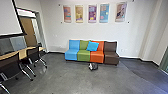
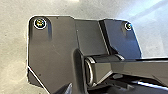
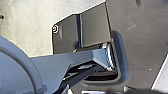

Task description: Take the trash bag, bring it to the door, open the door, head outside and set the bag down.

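Head view: bag (image 1: 93, 66) near sofa (image 1: 84, 56)

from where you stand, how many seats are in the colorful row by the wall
4, from left to right in the head view: blue seat, green seat, orange seat, brown seat.

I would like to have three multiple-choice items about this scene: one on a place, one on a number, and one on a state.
1. Where is the dark-and-white bundle?
A) On the table
B) On the floor before the sofa
C) On the brown seat

2. How many pictures hang on the wall?
A) Three
B) Seven
C) Five

3. How is the blue cushion set?
A) Leaning on the backrests
B) Lying on the floor
C) Hanging on the wall

1 B: it sits on the floor near the orange seat.
2 C: five show in a row.
3 A: it is propped, tilted, against the green and orange backrests.
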`<state>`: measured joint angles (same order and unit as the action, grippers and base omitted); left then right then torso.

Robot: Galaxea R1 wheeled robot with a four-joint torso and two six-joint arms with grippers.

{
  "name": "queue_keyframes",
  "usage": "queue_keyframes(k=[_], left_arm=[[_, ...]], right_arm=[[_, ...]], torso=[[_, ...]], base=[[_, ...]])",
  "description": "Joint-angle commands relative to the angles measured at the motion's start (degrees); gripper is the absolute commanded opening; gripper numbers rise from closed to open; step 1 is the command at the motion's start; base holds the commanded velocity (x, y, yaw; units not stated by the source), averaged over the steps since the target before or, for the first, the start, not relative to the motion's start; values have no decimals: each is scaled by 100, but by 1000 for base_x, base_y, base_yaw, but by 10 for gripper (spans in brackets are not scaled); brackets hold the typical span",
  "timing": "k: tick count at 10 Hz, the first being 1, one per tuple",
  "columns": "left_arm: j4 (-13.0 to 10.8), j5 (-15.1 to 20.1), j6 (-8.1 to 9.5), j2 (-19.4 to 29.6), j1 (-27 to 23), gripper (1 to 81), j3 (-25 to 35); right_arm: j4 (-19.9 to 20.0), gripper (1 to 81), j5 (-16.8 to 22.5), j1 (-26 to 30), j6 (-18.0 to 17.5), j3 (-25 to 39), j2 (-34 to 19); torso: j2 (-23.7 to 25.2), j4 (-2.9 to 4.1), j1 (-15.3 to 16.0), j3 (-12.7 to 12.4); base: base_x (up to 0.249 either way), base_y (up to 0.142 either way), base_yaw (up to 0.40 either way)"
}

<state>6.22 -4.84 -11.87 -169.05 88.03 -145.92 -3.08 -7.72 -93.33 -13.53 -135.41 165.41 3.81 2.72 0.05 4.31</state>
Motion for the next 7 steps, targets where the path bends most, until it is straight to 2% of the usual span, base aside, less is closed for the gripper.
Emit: queue_keyframes(k=[1,7], left_arm=[[-59,299,-26,20,-237,811,46],[-59,299,-26,11,-238,811,46]], right_arm=[[-122,811,315,196,61,78,29],[-113,811,315,178,61,95,29]], torso=[[0,0,0,0],[0,0,0,0]], base=[[149,0,0],[149,0,0]])
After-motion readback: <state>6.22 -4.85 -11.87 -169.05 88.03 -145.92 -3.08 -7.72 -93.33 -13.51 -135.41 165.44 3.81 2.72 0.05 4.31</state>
